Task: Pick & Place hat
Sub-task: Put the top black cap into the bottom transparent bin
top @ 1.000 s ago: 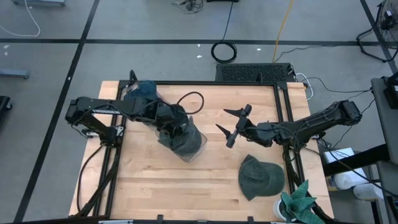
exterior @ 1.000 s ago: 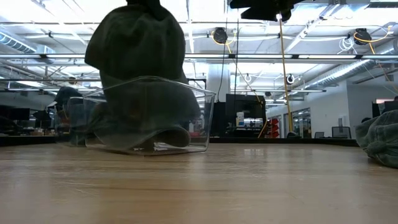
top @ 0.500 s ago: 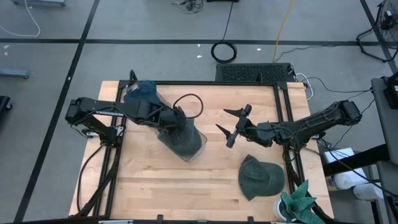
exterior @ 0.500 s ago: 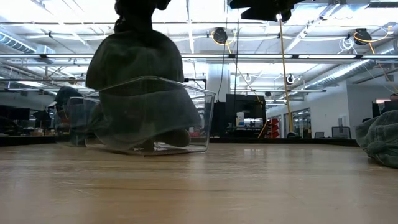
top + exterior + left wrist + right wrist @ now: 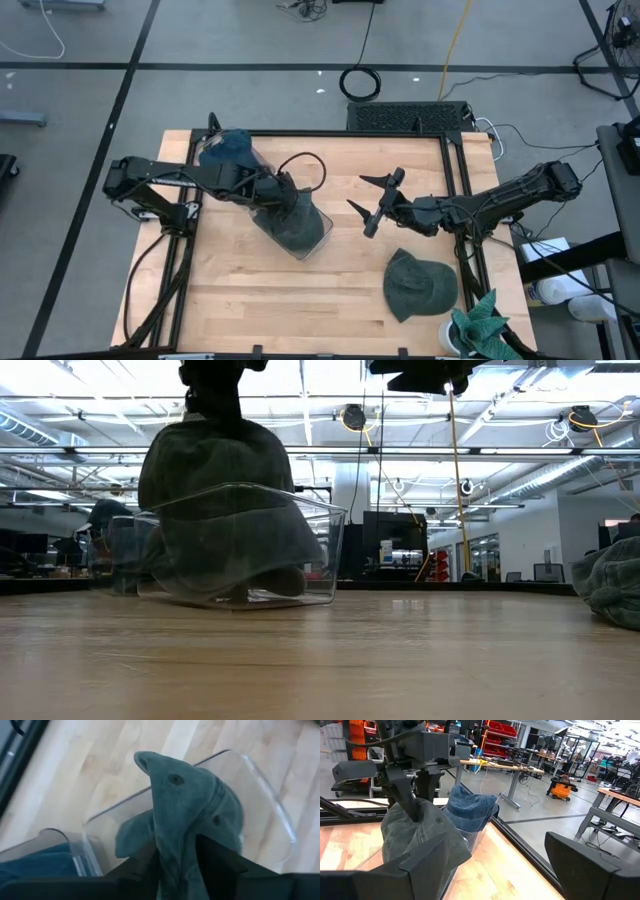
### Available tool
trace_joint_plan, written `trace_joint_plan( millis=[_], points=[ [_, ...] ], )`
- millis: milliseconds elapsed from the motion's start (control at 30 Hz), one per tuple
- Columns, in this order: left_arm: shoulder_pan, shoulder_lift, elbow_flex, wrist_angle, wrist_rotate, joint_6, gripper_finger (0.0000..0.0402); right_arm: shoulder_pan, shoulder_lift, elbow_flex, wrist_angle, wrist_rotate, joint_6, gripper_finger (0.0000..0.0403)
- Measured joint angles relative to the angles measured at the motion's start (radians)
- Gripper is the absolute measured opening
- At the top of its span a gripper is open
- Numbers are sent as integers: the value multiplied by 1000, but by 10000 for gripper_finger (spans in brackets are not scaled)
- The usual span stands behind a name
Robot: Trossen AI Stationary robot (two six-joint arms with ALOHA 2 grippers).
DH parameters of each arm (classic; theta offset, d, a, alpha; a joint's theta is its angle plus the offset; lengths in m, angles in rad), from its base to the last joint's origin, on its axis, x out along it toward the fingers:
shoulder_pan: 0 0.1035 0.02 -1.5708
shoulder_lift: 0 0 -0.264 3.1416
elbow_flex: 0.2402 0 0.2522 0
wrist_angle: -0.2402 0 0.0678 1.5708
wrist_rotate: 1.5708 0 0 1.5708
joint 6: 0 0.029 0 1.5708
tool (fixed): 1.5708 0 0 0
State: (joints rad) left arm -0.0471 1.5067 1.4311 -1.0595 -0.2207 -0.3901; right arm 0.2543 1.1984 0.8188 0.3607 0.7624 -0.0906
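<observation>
Looking down on the wooden tabletop (image 5: 230,290), we see the left gripper (image 5: 283,198) poised over a clear plastic bin (image 5: 296,226) near the middle, with a grey-green hat (image 5: 192,805) bunched up inside the bin and rising above its rim. In the left wrist view the cloth runs up between the two dark fingers (image 5: 220,857), which are opening to let go of the hat. A second clear bin (image 5: 222,152) sits just behind, toward the left rear, holding a blue hat (image 5: 228,146). Our right gripper (image 5: 374,201) hovers well apart from the bins, above the tabletop right of centre, its fingers spread wide and holding nothing. Another grey-green hat (image 5: 420,285) lies flat on the tabletop near the front right, and a green potted plant (image 5: 487,325) sits at the front right corner.
</observation>
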Motion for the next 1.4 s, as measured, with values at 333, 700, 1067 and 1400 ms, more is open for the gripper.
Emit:
trace_joint_plan(
  millis=[333, 700, 1067, 1400],
  points=[
    [7, -52, 1, -43, -74, 67, 201, 0, 0, 0, -2, 0, 0, 314],
    [6, -92, 1, 52, -57, 181, 199, 0, 0, 0, 0, 0, 0, 314],
    [18, 114, 0, 197, -59, 314, 10, 0, 0, 0, 1, 0, 0, 314],
    [134, 180, 0, 95, -56, 217, 5, 0, 0, 0, -9, 0, 0, 314]
  ],
)
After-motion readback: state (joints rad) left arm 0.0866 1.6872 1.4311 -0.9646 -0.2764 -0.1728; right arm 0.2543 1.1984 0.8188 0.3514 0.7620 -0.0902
